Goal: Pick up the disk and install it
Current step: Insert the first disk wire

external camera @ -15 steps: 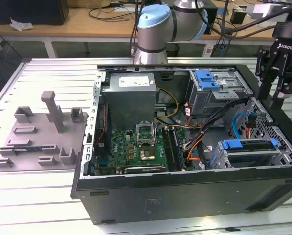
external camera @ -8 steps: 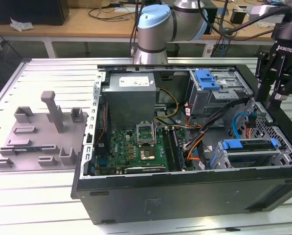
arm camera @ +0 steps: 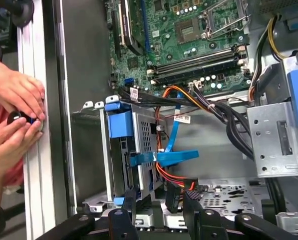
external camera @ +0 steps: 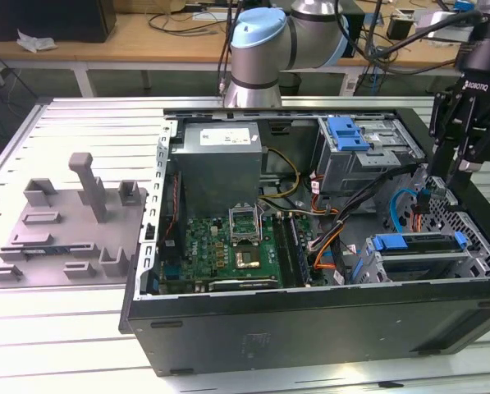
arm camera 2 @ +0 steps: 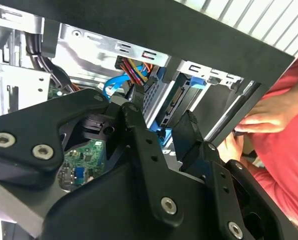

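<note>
Gripper (arm camera: 159, 197) hangs above the open computer case (external camera: 310, 316), jaws apart, holding nothing. Disk (arm camera: 123, 155) sits in the drive cage (arm camera: 148, 131), apparently seated, which would explain the empty grip.

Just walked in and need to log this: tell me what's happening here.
The robot arm's gripper hangs open above the opened computer case, close to the drive cage. The disk, in its blue carrier, already sits in that cage. A person's hands are just outside the case.
</note>
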You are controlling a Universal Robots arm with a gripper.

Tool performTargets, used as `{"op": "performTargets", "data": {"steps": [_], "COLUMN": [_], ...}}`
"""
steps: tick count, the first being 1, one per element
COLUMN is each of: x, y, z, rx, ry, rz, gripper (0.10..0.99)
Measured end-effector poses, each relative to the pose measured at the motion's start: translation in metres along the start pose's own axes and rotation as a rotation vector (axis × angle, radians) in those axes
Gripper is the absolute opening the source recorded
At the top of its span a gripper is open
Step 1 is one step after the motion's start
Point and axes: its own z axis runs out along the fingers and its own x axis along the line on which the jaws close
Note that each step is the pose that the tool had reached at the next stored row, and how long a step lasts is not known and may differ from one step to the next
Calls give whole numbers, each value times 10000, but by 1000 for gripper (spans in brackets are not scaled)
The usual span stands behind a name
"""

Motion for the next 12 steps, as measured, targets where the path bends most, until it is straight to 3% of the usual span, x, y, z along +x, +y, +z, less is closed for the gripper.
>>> {"op": "performTargets", "data": {"steps": [3, 6, 8, 12], "x": [-14, -38, -49, -95], "y": [-3, -19, -24, -25], "z": [23, 39, 46, 87], "rx": [-24, -4, -4, -64], "ry": [84, 366, 458, 493], "rz": [98, 180, 220, 378], "gripper": [502, 502, 502, 502]}}
